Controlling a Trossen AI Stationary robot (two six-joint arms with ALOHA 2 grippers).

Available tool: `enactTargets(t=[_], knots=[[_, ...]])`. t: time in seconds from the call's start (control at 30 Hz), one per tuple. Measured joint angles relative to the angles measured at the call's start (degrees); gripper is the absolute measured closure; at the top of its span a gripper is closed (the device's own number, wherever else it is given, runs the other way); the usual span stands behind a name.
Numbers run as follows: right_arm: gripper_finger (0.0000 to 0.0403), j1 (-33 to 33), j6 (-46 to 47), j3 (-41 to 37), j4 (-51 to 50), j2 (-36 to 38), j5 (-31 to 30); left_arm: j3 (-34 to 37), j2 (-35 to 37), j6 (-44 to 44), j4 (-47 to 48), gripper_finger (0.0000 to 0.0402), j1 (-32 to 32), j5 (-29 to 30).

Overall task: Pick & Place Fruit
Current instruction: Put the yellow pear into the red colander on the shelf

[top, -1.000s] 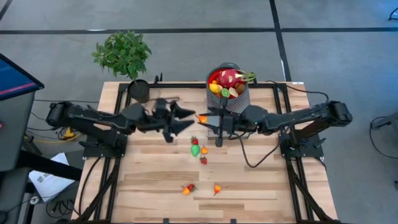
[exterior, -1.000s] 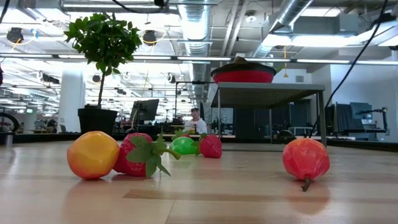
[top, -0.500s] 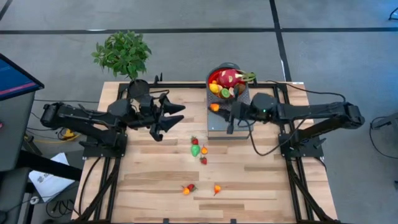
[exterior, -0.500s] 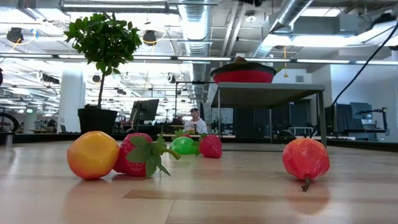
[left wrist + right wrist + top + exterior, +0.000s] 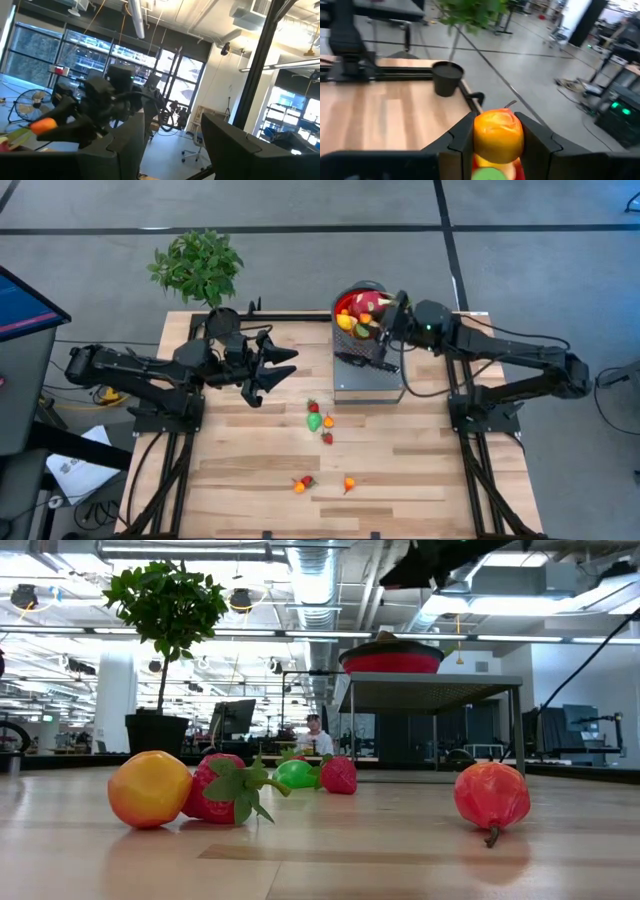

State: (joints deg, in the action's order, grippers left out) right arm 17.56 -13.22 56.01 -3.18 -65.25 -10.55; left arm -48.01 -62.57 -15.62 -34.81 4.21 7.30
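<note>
No readable writing anywhere I can see. My right gripper (image 5: 497, 145) pinches a glossy, rounded orange fruit (image 5: 498, 136) between its dark fingers, above the red bowl (image 5: 362, 313); both wrist views show this grip. My left gripper (image 5: 268, 372) hovers, fingers spread, empty. More fruits (image 5: 320, 419) lie on the wooden table (image 5: 240, 460).

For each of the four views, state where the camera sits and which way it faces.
High: overhead, straight down; both arms, table.
Low: table-top height, level across the fruit into the room; right gripper at the top edge.
Left wrist: past the open left gripper into the room.
Right wrist: right gripper clamping an orange fruit.
Shared: potted plant in high, low.
</note>
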Motion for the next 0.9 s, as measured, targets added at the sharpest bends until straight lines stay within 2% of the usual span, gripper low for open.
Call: enactTargets(t=[0.37, 0.57, 0.9], knots=[[0.029, 7.78, 3.29, 0.07, -6.89, -4.7, 0.02, 0.03, -0.04, 0.0, 0.15, 0.0217, 0.0, 0.01], [0.029, 9.03, 3.72, 0.07, -7.19, -7.24, 0.02, 0.03, -0.04, -0.02, 0.31, 0.0219, 0.0, 0.04], [0.0278, 9.95, 4.74, 0.07, -7.25, -7.1, -0.21, 0.03, -0.04, -0.02, 0.96, 0.0221, 0.0, 0.12]])
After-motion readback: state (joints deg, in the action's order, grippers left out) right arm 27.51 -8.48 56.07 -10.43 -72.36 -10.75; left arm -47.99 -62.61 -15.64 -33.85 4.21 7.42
